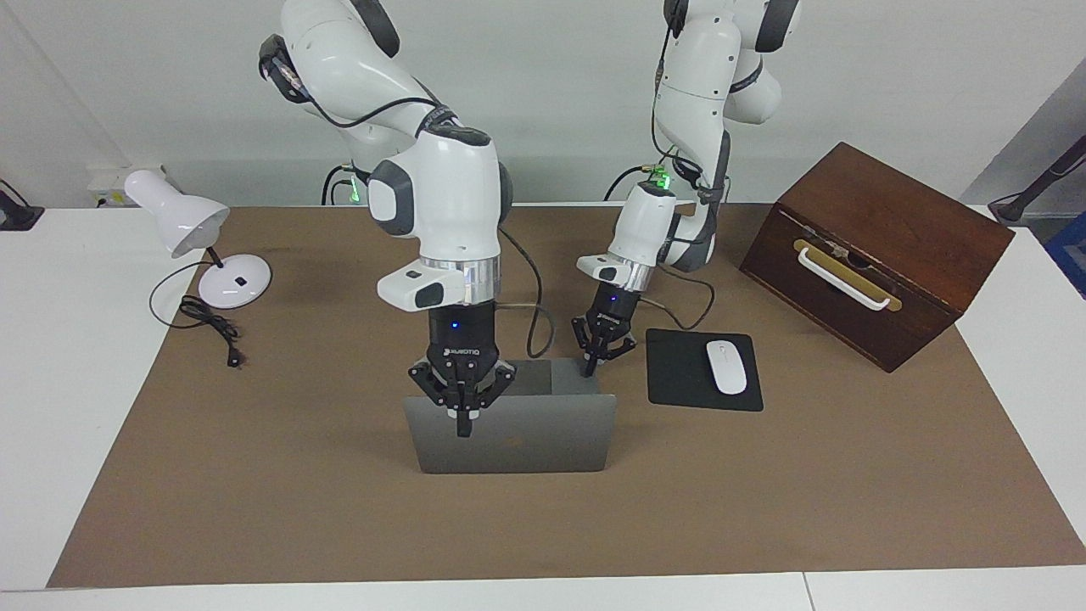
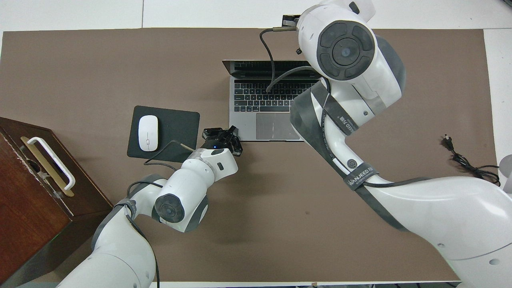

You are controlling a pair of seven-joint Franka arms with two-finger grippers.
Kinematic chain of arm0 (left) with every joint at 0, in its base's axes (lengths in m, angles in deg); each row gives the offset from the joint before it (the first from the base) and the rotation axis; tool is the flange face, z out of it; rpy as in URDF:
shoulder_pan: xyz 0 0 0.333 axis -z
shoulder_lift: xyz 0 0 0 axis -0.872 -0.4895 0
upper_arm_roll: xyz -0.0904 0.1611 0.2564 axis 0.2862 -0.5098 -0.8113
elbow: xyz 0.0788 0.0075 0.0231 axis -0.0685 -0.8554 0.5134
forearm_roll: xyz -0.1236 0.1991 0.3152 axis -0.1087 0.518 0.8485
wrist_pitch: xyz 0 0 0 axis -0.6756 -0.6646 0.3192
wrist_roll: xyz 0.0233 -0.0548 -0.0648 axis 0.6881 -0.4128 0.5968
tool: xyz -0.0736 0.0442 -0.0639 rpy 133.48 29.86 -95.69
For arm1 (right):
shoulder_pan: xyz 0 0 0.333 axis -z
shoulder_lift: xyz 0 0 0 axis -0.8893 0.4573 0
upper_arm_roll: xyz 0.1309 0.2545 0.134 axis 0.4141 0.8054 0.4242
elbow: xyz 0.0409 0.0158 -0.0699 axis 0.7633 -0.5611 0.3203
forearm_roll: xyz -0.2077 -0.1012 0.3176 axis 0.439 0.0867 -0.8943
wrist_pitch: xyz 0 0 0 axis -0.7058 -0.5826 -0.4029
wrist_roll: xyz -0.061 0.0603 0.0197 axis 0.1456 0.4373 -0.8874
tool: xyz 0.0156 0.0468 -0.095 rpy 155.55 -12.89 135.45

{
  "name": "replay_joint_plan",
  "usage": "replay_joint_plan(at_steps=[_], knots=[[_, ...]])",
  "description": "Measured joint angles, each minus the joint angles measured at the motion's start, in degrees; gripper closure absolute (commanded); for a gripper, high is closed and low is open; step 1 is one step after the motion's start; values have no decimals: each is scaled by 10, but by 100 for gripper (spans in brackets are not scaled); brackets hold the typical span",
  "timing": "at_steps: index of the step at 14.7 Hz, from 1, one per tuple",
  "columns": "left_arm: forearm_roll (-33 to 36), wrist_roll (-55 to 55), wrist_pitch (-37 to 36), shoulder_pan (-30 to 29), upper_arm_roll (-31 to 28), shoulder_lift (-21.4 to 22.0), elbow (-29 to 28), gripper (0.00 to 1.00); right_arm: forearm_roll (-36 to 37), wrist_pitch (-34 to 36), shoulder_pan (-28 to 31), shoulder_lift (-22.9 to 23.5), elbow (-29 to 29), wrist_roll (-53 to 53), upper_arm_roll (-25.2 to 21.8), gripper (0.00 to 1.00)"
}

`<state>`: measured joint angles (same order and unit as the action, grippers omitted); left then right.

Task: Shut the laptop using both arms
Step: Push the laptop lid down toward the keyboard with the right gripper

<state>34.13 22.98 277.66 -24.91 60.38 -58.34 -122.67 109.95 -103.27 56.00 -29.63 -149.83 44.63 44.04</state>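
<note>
right gripper (image 1: 462,428) body: "ROBOTIQ" is printed in white letters, read in the facing view.
right arm (image 2: 362,176) cable strap: "WANJEED" with a round emblem is read in the overhead view.
laptop (image 1: 517,441) lid: a dark apple logo is shown; no lettering can be read.
laptop keys: legends are too small to be read.

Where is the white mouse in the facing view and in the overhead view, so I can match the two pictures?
Facing view: the white mouse lies on the black mouse pad, right of centre, beside the laptop.
Overhead view: the mouse lies on the pad, left of centre.
Shared landmark: the wooden box, at the left arm's end.
</note>
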Motion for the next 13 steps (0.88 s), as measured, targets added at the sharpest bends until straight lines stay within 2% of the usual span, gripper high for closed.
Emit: replay_joint_plan(at_steps=[8,13], knots=[[0,-21,1,0,0,-1,0,100,22,3,-40,9,0,-42,-3,100],[0,-24,2,0,0,-1,0,100,23,3,-61,9,1,-69,-36,100]])
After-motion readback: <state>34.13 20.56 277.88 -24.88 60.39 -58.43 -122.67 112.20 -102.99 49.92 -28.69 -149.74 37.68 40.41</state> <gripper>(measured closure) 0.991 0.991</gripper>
